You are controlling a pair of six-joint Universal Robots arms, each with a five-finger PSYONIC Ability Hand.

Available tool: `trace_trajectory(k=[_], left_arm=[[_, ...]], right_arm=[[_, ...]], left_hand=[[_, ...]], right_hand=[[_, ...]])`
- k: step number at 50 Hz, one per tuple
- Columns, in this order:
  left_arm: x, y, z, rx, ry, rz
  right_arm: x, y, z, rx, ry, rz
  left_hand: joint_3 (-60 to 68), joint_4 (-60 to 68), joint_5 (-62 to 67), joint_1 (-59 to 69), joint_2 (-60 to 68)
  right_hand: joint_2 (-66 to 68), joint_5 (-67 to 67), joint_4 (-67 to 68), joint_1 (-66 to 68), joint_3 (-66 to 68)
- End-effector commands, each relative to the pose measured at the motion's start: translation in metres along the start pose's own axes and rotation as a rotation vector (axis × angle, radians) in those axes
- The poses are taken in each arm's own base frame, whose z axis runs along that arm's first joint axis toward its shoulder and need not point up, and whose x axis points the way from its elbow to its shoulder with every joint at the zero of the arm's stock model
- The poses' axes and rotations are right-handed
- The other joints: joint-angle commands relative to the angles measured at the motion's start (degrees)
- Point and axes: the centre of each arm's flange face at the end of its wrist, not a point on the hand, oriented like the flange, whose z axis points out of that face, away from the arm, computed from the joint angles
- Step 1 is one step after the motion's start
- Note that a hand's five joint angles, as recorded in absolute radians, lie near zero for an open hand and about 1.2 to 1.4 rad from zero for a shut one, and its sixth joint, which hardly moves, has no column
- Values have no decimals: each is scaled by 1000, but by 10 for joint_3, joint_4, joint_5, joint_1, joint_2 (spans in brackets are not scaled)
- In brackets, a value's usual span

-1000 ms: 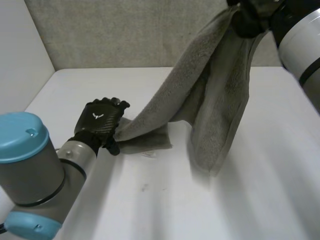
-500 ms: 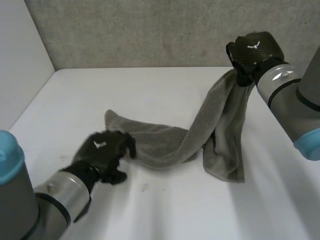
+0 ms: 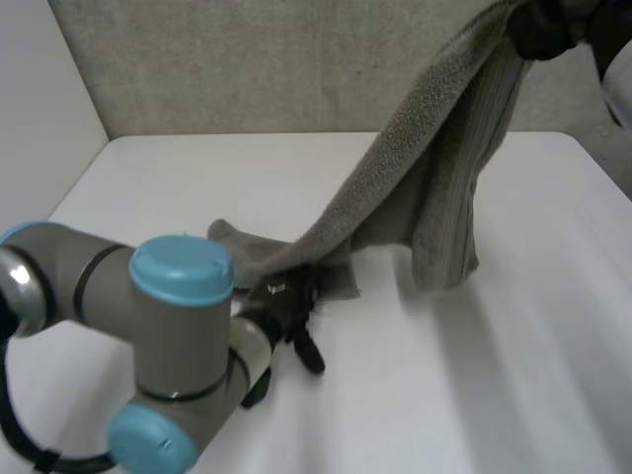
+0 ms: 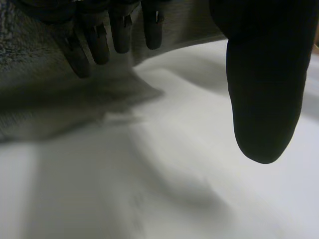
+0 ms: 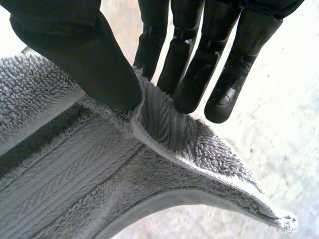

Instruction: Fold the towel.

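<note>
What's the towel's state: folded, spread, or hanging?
Hanging, unfolded. The right hand pinches one end high above the table; the towel drapes down to its low end on the table, under the left hand.

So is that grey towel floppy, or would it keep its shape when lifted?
Floppy, most likely: the towel sags in a curve from the pinch of the right hand down to the table and hangs in loose folds. Probably not slippery: its looped pile looks rough where the thumb presses it. It looks thick, so perhaps heavyish for cloth.
</note>
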Motion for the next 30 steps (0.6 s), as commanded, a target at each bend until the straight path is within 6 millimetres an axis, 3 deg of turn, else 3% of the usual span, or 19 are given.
trace_trajectory(k=[1, 8, 13, 21, 26, 30], left_arm=[[-25, -47, 44, 274, -109, -31], [-34, -59, 68, 389, -117, 21], [-67, -48, 81, 338, -208, 99], [-74, -34, 78, 249, -229, 109], [-80, -31, 71, 211, -247, 106], [-88, -45, 57, 223, -275, 95]], right_arm=[[-3, -18, -19, 41, -17, 9], [-6, -9, -20, 12, -27, 6], [-12, 7, -18, -29, -51, 4], [-32, 53, 2, -146, -101, 6], [-38, 65, 9, -173, -112, 9], [-40, 66, 9, -178, -117, 10]], left_hand=[[9, 8, 5, 6, 9], [34, 34, 30, 32, 34], [41, 40, 37, 38, 41], [42, 42, 38, 40, 43], [42, 42, 38, 40, 43], [44, 44, 40, 42, 45]], right_hand=[[130, 146, 116, 257, 119], [130, 146, 116, 257, 119], [130, 146, 116, 257, 119], [130, 146, 116, 257, 119], [130, 146, 116, 257, 119], [130, 146, 116, 257, 119]])
